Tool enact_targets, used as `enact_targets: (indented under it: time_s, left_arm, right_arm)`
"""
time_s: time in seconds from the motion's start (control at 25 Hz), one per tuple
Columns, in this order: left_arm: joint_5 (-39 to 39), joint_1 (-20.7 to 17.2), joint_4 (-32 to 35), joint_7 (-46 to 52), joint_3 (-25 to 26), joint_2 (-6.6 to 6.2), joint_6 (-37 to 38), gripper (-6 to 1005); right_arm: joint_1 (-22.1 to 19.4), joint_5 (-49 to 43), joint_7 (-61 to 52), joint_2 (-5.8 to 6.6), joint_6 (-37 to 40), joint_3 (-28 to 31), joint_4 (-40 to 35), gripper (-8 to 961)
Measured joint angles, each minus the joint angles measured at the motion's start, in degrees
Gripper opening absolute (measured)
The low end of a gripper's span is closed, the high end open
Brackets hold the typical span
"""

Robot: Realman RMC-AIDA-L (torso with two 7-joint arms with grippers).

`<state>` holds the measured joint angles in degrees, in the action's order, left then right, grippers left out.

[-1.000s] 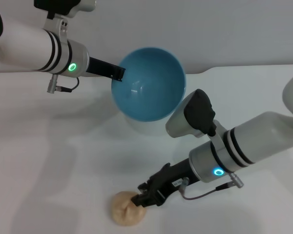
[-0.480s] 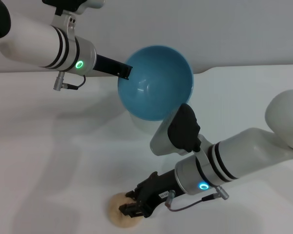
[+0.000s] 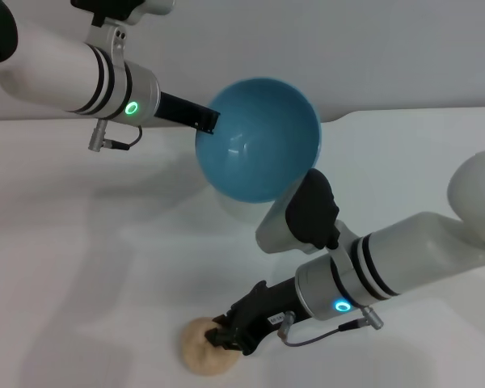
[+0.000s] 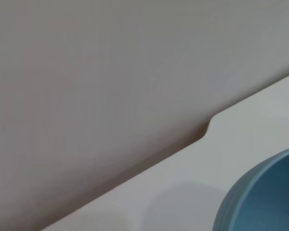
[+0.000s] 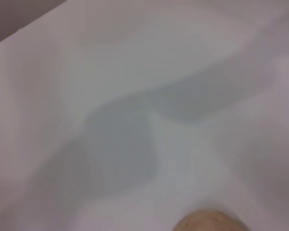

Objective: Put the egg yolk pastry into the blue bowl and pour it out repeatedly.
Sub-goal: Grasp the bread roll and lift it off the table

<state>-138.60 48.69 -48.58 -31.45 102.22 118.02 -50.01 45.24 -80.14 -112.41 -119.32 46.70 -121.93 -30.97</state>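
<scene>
Right gripper [image 3: 226,338] is down on the white table [image 3: 81,267] at our near edge, fingers touching the egg yolk pastry [image 3: 204,345] on its right side; we can't tell whether they've closed on it. Left gripper [image 3: 210,121] is clamped on the rim of the blue bowl [image 3: 259,137], holding it up and tilted with the mouth facing us, empty inside. Key relation: the bowl sits well apart from the pastry, up and farther from us, slightly right; the right arm is the nearer one. Bowl is glossy sky-blue and deep. Pastry is a small round pale tan ball, matte, faintly creased.
</scene>
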Motion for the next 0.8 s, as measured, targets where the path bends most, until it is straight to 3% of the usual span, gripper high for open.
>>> enact_targets:
  time_s: [0.2, 0.24, 0.32, 0.36, 0.6, 0.8]
  left_arm:
    - [-0.33, 0.00, -0.94, -0.01, 0.00, -0.14, -2.12, 0]
    - [-0.55, 0.01, -1.27, -0.02, 0.00, -0.25, -3.11, 0]
    - [-0.85, 0.05, -1.35, -0.02, 0.05, -0.28, -3.63, 0]
    - [-1.27, 0.11, -1.35, -0.02, 0.16, -0.32, -4.18, 0]
    - [-2.76, 0.23, -1.35, -0.02, 0.23, -0.33, -6.05, -1]
    - [-2.97, 0.62, -0.74, 0.00, 0.02, -0.37, -7.76, -1]
  right_arm:
    - [-1.20, -0.50, 1.92, 0.70, 4.58, 2.78, -2.07, 120]
    - [-2.53, -0.52, 4.68, 1.05, 9.35, 7.63, -3.21, 107]
    - [-3.23, -0.59, 6.01, 1.17, 11.47, 9.74, -3.76, 79]
    - [-5.13, -1.65, 8.69, 1.45, 16.46, 14.58, -5.63, 65]
    - [-10.62, -10.03, 8.95, 1.07, 23.69, 24.91, -13.05, 22]
    - [-13.27, -11.72, 9.37, 0.92, 31.67, 33.81, -17.09, 16]
